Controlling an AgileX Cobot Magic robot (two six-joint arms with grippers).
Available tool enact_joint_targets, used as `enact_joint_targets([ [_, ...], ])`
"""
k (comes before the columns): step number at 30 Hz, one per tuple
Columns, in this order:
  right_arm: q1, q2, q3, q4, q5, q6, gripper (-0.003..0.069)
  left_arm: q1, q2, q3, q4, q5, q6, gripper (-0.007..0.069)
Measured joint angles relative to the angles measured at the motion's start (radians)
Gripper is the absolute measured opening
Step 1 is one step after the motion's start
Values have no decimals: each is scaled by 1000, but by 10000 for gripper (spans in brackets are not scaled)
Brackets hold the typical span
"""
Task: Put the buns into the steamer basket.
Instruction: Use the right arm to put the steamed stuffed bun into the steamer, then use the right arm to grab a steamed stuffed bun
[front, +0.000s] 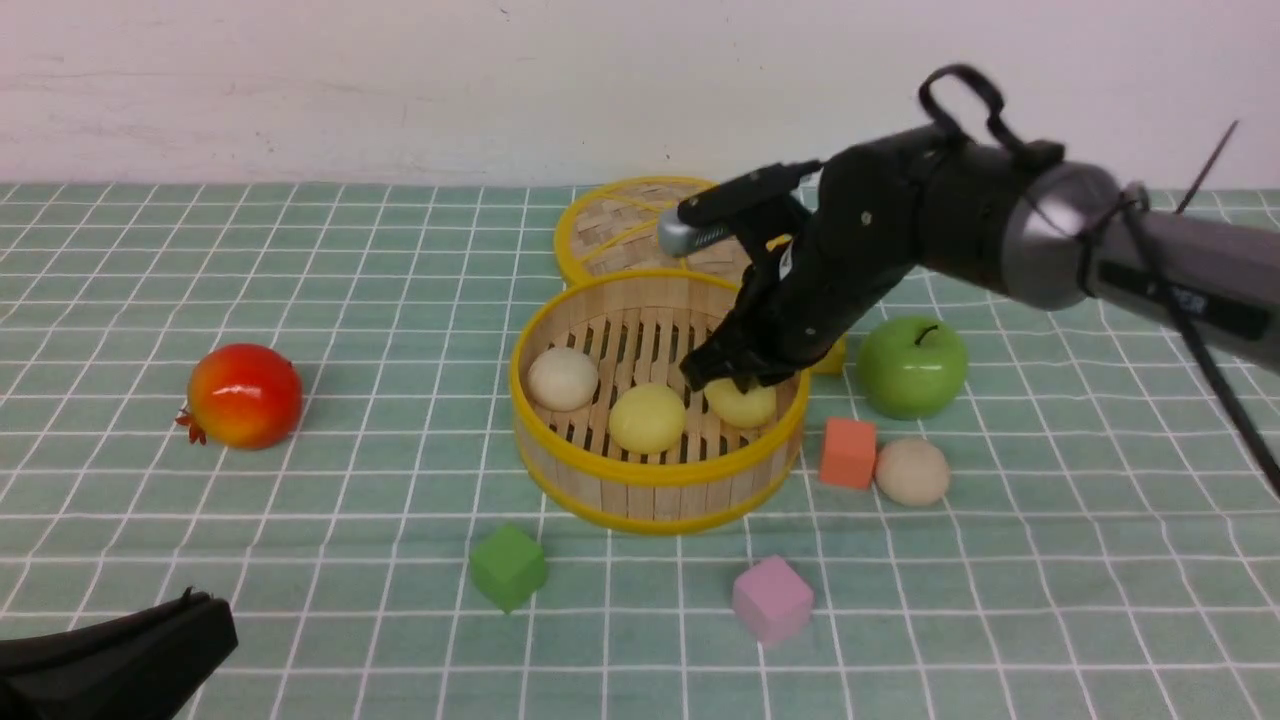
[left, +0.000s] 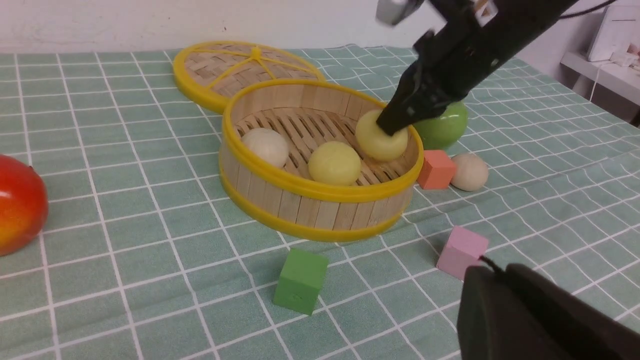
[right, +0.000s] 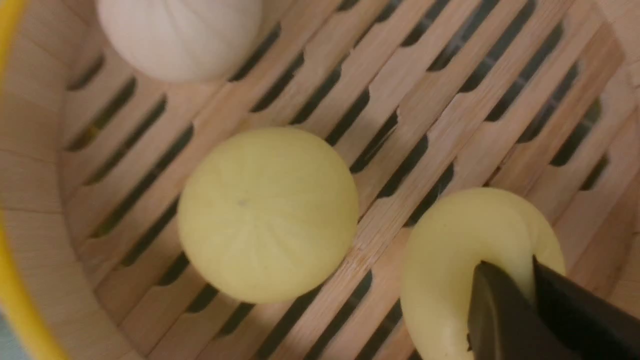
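Observation:
The steamer basket (front: 650, 495) stands mid-table and holds three buns: a cream bun (front: 562, 378) at its left, a yellow bun (front: 647, 417) at the front, and a second yellow bun (front: 745, 403) at the right. My right gripper (front: 735, 378) reaches down into the basket and is shut on that right yellow bun (right: 450, 250), pinching its soft top low by the basket wall (left: 320, 187). A fourth, cream bun (front: 912, 471) lies on the cloth right of the basket. My left gripper (front: 195, 605) is shut and empty at the near left corner.
The woven lid (front: 620, 225) lies behind the basket. A green apple (front: 912, 365), an orange cube (front: 848, 452) and a yellow cube (front: 830, 358) sit right of the basket. A green cube (front: 508, 566) and a pink cube (front: 771, 598) lie in front of it, and a red fruit (front: 245, 395) lies at the left.

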Motion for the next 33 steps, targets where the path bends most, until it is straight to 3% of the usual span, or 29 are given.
enact_joint_targets([
  [3, 0, 11, -1, -5, -9, 0, 66, 0, 0, 0, 0, 1, 0, 27],
  [9, 0, 7, -37, 14, 36, 0, 301, 0, 0, 0, 0, 1, 0, 34],
  [10, 0, -2, -55, 24, 69, 0, 368, 0, 0, 0, 0, 1, 0, 36],
  [15, 0, -109, -129, 22, 266, -14, 531, 0, 0, 0, 0, 1, 0, 38],
  [18, -12, -192, -115, -48, 402, -19, 554, 0, 0, 0, 0, 1, 0, 39],
  [22, -74, -248, -10, -90, 461, 11, 541, 0, 0, 0, 0, 2, 0, 39],
  [26, -169, -235, 184, -55, 353, 41, 503, 0, 0, 0, 0, 3, 0, 40],
  [33, -198, -188, 278, 64, 79, 41, 475, 0, 0, 0, 0, 3, 0, 50],
])
